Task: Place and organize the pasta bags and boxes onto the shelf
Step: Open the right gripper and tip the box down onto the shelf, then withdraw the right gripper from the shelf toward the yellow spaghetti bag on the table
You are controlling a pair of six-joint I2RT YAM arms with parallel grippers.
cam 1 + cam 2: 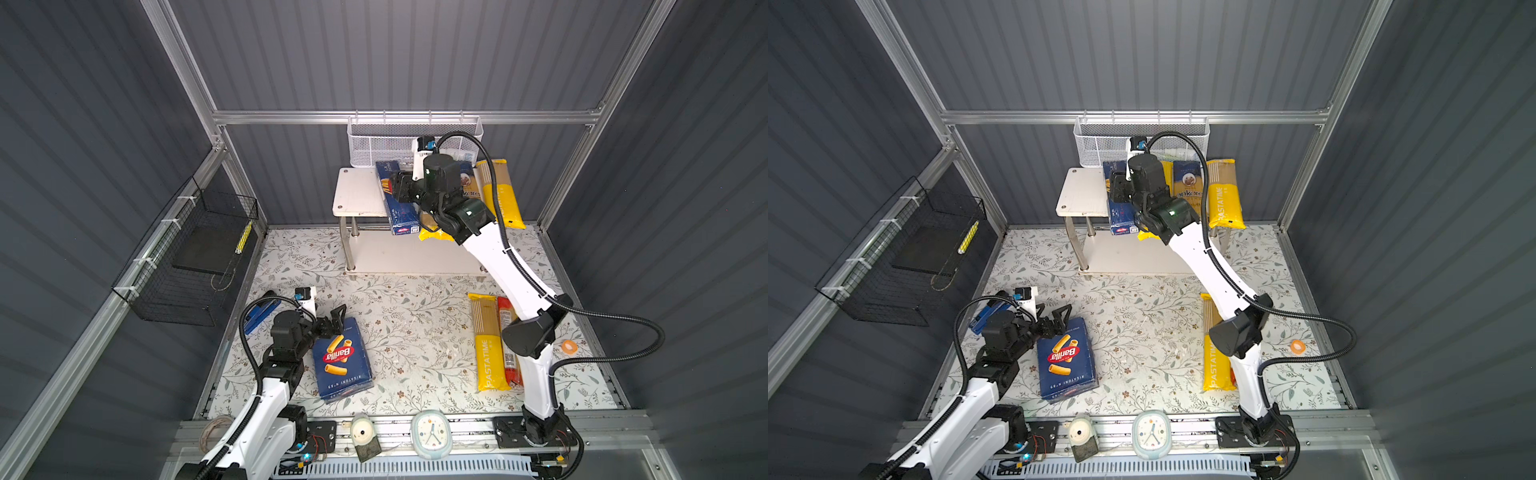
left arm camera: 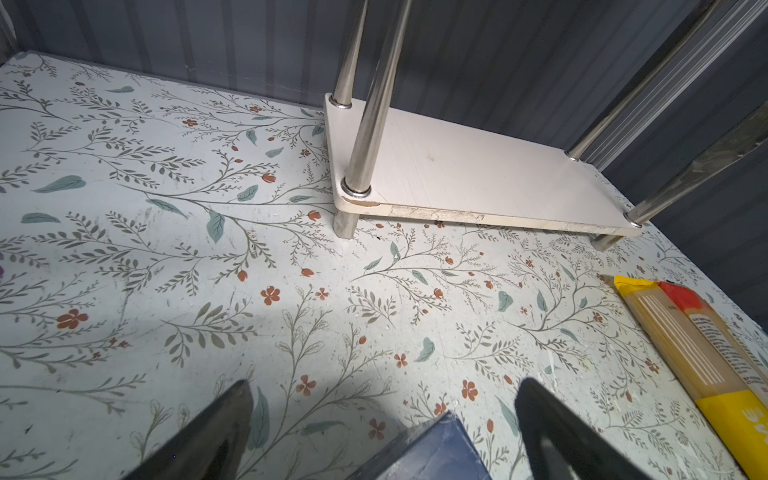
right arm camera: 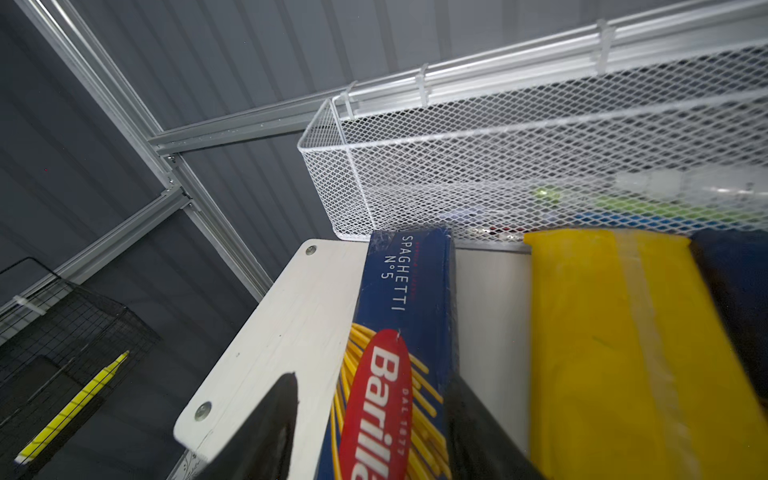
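The narrow Barilla spaghetti box (image 1: 401,216) (image 3: 415,291) lies on the top board of the white shelf (image 1: 357,191) (image 3: 282,324). My right gripper (image 1: 397,185) (image 3: 372,376) straddles it, open, with a gap beside one finger. To its right on the board lie a plain yellow bag (image 3: 602,353), the dark blue ankara bag (image 1: 1187,183) and a PASTATIME bag (image 1: 503,195). The wide rigatoni box (image 1: 343,361) lies flat at front left. Its far corner (image 2: 432,453) sits under my open left gripper (image 1: 334,320) (image 2: 386,384). Another PASTATIME bag (image 1: 488,349) and the red bag (image 1: 509,332) lie at right.
A white mesh basket (image 1: 386,141) hangs just behind the shelf top. A black wire basket (image 1: 199,257) hangs on the left wall. A blue object (image 1: 259,313) lies by the left arm and an orange ring (image 1: 568,346) at far right. The shelf's lower board (image 2: 478,174) is bare.
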